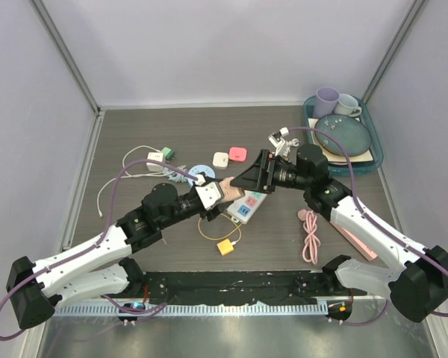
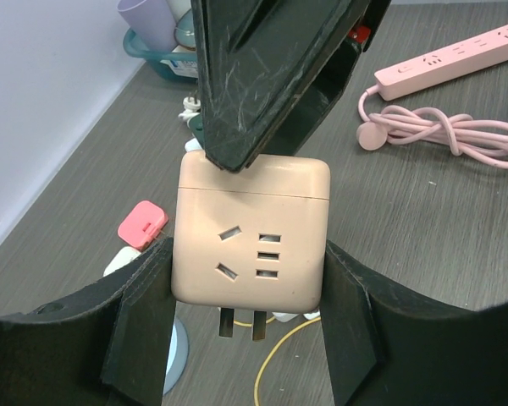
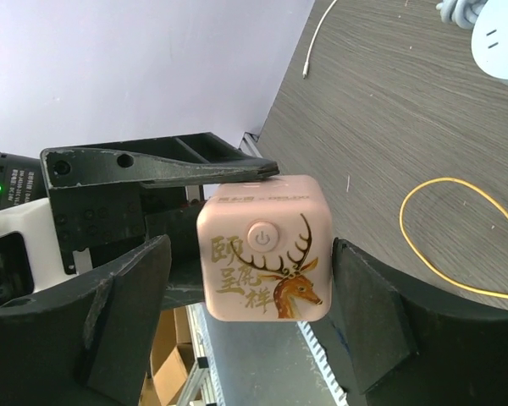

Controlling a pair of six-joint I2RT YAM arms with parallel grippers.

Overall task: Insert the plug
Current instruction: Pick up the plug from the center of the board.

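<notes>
**Cube held up between both pincers**

I see the left pincer (image 2: 247, 283) holding the cube (image 2: 250, 237). Its two fingers (image 2: 144, 326) press on the left and right sides of the cube. The cube is peach, with plug holes on one face. Two metal prongs (image 2: 237, 323) stick out of its lower side.

The right pincer (image 3: 250, 254) comes in from the other way. Its fingers (image 3: 123, 317) stand wide on both sides of the cube. On one side I can see a gap; on the other side the finger is very close, and I cannot tell if it touches. From this side the cube shows a round button and a deer picture.

From the top view, the cube is up off the bench (image 1: 134, 134), in the middle. It is just beside the far end of the white strip (image 1: 246, 203), which lies flat below the two pincers.

A yellow cord (image 1: 222, 240) lies close to the white strip, on the near side. A pink strip (image 2: 453, 49) with its coiled cord lies off to the right. A tray (image 1: 308, 112) with cups and a plate sits in the far right corner.
</notes>
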